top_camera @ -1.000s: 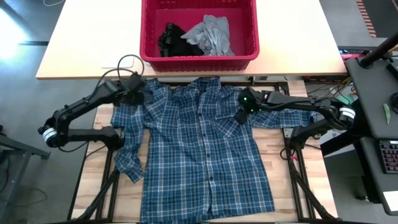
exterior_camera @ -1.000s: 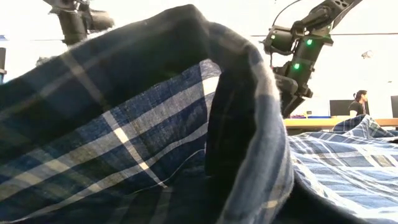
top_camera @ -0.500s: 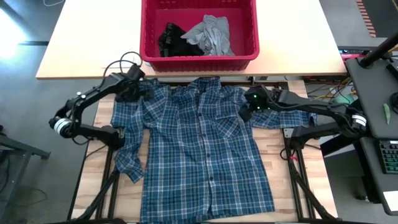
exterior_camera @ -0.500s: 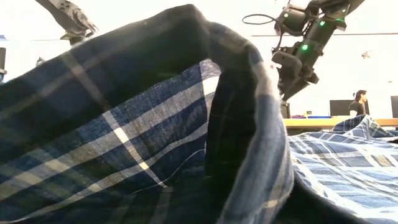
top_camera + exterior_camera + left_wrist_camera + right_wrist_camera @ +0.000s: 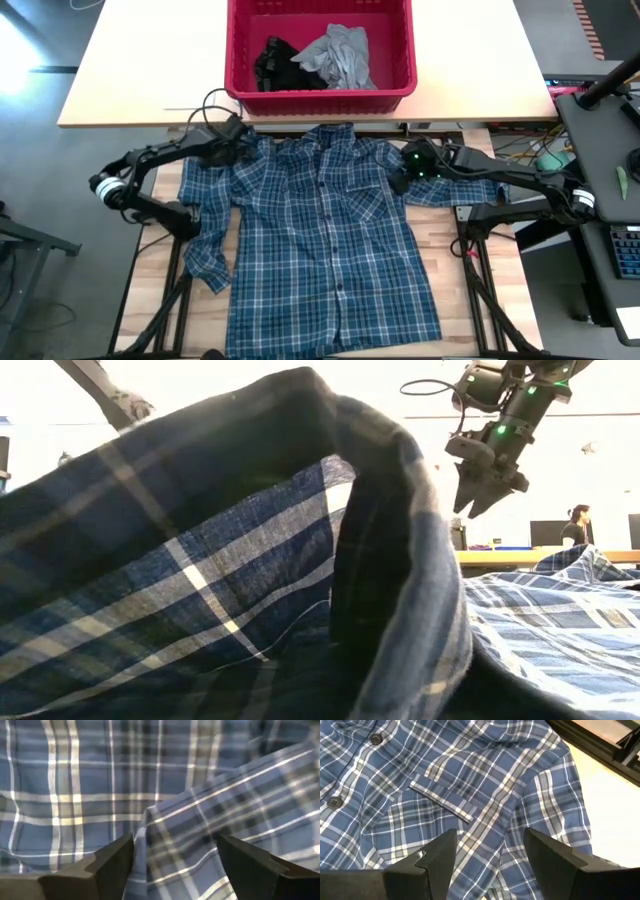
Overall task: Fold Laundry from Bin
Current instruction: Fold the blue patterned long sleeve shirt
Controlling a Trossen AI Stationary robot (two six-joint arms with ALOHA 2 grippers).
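We found the blue-and-white plaid button shirt (image 5: 320, 240) spread flat, unfolded, on the worktop (image 5: 455, 290). Left tool (image 5: 238, 140) and right tool (image 5: 398, 182) hovered apart over its shoulders. Grey T-shirt (image 5: 340, 55) and black garment (image 5: 272, 62) remained in the red plastic bin (image 5: 320, 98).

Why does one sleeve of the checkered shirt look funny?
The plaid shirt lies flat, buttoned side up, but its sleeve on the left arm's side is bent down along the body and bunched up, not spread out. The other sleeve sticks out sideways.
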